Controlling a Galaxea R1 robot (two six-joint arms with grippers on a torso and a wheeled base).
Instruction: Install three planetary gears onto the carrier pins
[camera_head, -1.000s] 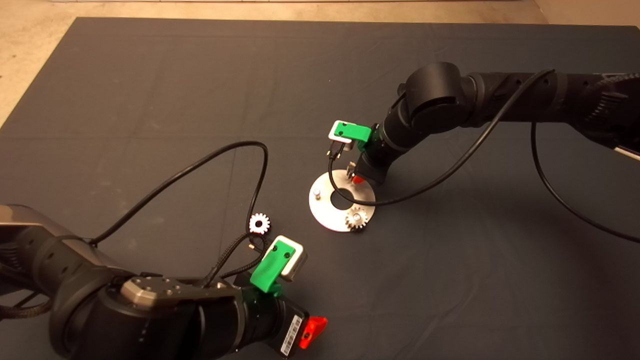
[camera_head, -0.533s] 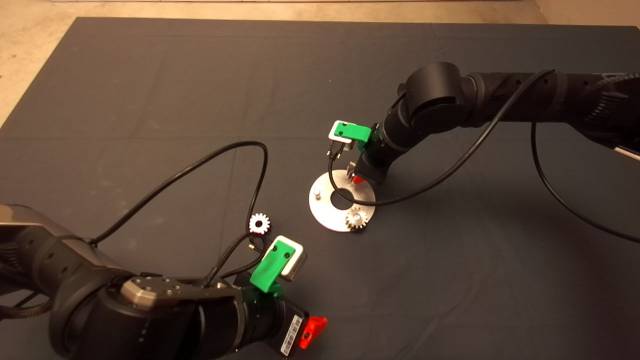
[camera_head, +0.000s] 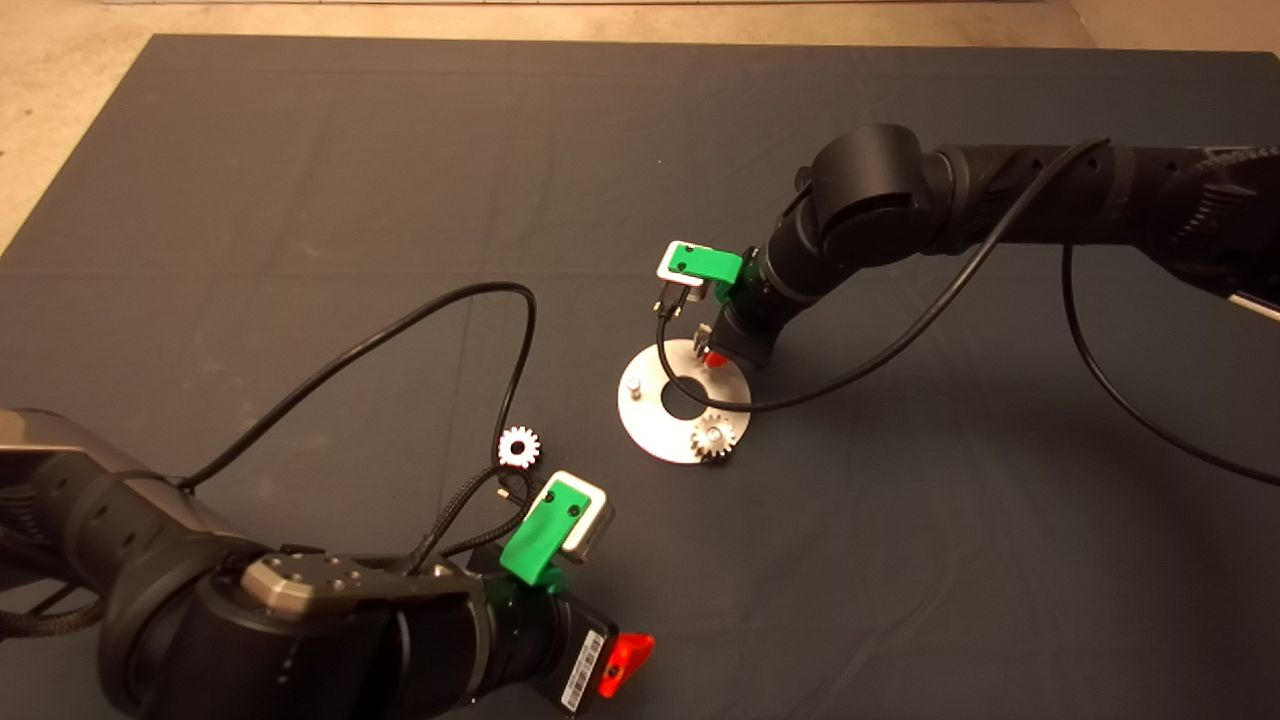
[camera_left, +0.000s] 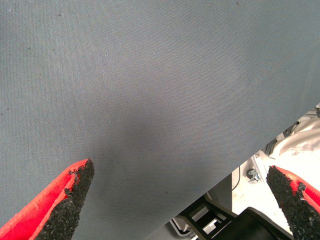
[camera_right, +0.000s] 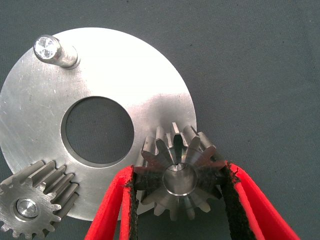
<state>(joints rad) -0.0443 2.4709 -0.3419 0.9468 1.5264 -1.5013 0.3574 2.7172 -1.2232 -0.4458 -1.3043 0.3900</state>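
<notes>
The right end effector (camera_right: 177, 200) pinches a gear (camera_right: 177, 172) over the disc (camera_right: 145, 95); tilted, it could jam on its pin.

Two black, round-jointed arms. Each wrist carries a green plastic bracket with two dark screw holes, backed by a silver-white camera housing. A thin black cable loops from each wrist. The left arm shows a grey metal plate with small holes and a white barcode label. Fingers are red wedges with rough black pads (camera_left: 70, 197).
</notes>
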